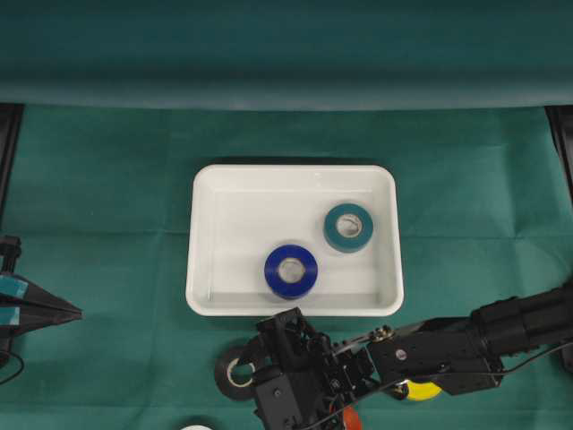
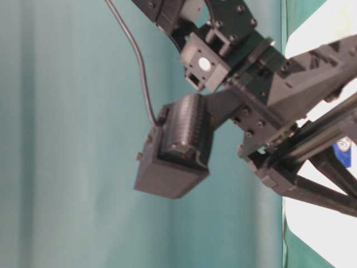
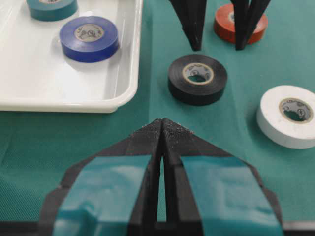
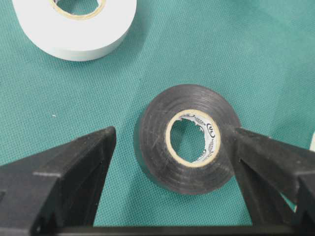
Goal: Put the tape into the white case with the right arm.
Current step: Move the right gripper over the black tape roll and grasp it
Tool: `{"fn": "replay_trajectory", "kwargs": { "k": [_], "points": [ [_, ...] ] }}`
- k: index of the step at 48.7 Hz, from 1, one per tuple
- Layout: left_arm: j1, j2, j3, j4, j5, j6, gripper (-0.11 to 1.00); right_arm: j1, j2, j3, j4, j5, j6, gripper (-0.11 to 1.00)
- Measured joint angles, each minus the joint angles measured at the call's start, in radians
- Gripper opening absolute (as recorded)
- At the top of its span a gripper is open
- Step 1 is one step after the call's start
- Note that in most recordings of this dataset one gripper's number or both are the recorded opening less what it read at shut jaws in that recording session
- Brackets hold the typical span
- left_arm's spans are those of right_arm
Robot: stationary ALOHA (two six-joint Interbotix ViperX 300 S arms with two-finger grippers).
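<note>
The white case (image 1: 204, 300) lies mid-table and holds a teal roll (image 1: 348, 227) and a blue roll (image 1: 291, 270). A black tape roll (image 1: 233, 369) lies flat on the green cloth just in front of the case's near left corner. My all-black right gripper (image 4: 171, 140) is open, and its fingers straddle the black roll (image 4: 189, 137). The right fingertip (image 4: 246, 145) is at the roll's edge and the left one stands apart from it. My left gripper (image 1: 73, 313), with light-blue bands, is shut and empty at the far left edge, pointing at the black roll (image 3: 197, 78).
A white roll (image 3: 287, 115) lies near the black one, and it also shows in the right wrist view (image 4: 74, 24). A red roll (image 3: 224, 24) and a yellow roll (image 1: 421, 391) lie under the right arm by the front edge. The right arm fills the table-level view.
</note>
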Motion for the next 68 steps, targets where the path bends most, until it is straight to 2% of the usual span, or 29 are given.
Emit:
{"fn": "replay_trajectory", "kwargs": {
  "k": [32,49,53,57,61,68],
  "points": [
    [-0.002,0.000,0.000,0.000,0.002,0.000,0.00,0.006,0.106,-0.040,0.000,-0.031,0.000,0.60],
    [-0.002,0.000,0.000,0.000,0.000,0.000,0.00,0.006,0.109,-0.043,0.000,-0.031,0.002,0.58],
    [0.000,0.000,0.000,0.000,0.000,0.000,0.00,0.006,0.109,-0.044,0.000,-0.029,0.002,0.48],
    [0.000,0.000,0.000,0.000,0.000,0.000,0.00,0.009,0.109,-0.043,0.000,-0.029,0.003,0.25],
    [-0.002,0.000,0.000,0.000,0.000,0.000,0.00,0.012,0.109,-0.044,0.000,-0.026,0.000,0.08],
    [0.000,0.000,0.000,0.000,0.000,0.000,0.00,0.011,0.109,-0.046,0.000,-0.017,0.002,0.02]
  ]
}}
